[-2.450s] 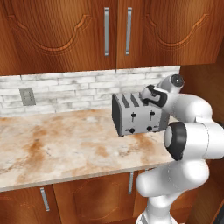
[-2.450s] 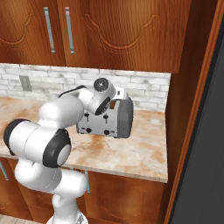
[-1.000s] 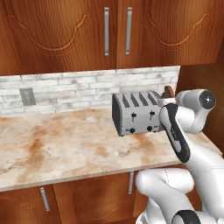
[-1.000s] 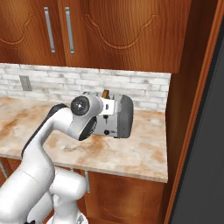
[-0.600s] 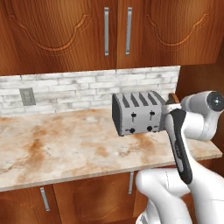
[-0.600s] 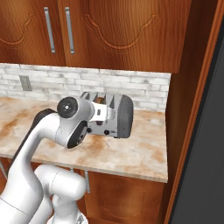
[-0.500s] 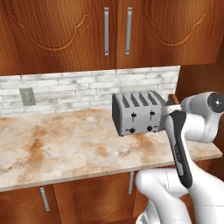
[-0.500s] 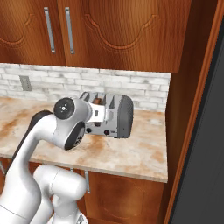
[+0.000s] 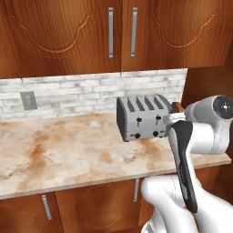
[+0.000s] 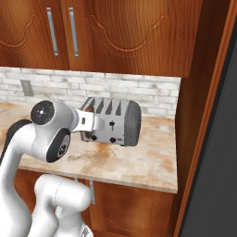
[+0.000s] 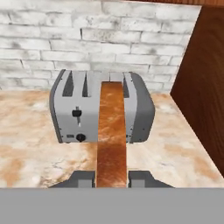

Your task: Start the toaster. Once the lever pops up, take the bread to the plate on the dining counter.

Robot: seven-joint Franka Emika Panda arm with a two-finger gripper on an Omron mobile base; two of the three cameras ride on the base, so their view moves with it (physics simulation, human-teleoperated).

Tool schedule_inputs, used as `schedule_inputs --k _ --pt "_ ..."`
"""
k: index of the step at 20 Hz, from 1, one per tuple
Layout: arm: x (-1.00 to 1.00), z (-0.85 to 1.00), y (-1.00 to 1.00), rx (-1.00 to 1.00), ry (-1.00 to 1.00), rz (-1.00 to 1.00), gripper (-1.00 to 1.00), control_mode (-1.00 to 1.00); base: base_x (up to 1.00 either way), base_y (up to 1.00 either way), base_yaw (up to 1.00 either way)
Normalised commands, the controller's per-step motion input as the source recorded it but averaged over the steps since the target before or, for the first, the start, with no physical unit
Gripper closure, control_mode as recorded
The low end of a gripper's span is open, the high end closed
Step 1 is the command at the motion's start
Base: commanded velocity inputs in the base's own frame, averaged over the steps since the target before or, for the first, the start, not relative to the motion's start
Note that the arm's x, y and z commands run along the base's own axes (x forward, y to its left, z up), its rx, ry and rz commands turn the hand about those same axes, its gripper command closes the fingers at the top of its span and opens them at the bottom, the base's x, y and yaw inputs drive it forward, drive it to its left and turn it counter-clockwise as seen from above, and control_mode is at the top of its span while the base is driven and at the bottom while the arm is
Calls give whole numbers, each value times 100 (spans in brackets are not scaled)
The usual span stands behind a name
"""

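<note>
End effector (image 11: 111, 177): mine, closed on the bread (image 11: 111, 131), one dark finger at each side of the slice's lower end.

Bread: held edge-on to my hand camera, a brown crust strip running up from between my fingers, lifted clear of the toaster (image 11: 103, 107) and crossing its face in that view. Left base view: a small brown corner of it (image 9: 177, 107) just right of the toaster's top, at my wrist.

Toaster: silver-grey, upright on the counter (image 11: 26, 144), near the brick backsplash (image 11: 87, 39) and the wood side panel (image 11: 201, 78).

View differences: hand view shows one black lever and one knob left of the bread; the rest of the face is hidden. Left base view shows the whole face, both levers, both knobs. Right base view: my arm covers the toaster's (image 10: 113, 121) left end.
</note>
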Motion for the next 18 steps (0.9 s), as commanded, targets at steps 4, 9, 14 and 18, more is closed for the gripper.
schedule_inputs --k 4,9,14,18 --pt "-56 19 34 1 11 0 100 -100 0 0 0" --pt "-52 17 29 2 3 0 100 -100 0 0 0" --pt "-47 14 16 6 2 0 100 -100 0 0 0" --pt "-39 10 24 1 0 0 100 -100 0 0 0"
